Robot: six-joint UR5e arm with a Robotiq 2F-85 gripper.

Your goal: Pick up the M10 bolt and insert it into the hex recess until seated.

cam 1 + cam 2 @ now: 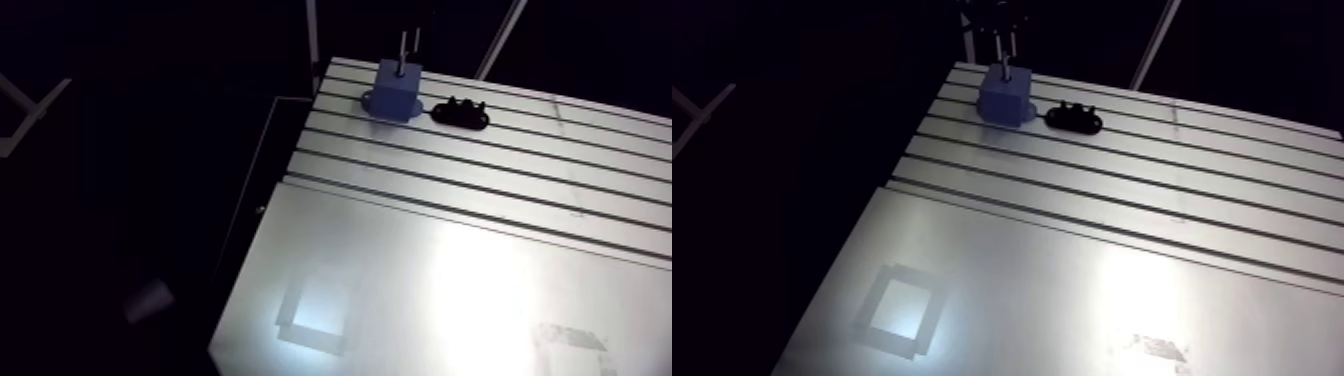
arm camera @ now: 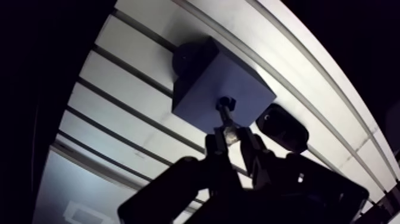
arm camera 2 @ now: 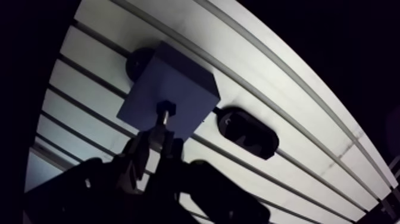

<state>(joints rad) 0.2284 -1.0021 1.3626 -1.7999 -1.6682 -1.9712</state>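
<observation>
Roughly mid-insertion. The end effector (image 2: 232, 138) is pinched narrow on the metal M10 bolt (image 2: 227, 116), so pickup is done. The bolt's lower end meets the top face of the matte blue block (image 2: 202, 89), upper middle in the arm view. Seating can't be confirmed and looks still to do. A glossy black oblong holder (image 2: 283, 127) sits just beside the block on the slotted aluminium desk (image 1: 450, 270).

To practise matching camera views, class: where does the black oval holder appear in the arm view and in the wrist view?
Arm view: the black oval holder lies near the table's far edge, beside the blue block.
Wrist view: it lies beside the gripper, next to that block.
Shared landmark: the blue block.
</observation>
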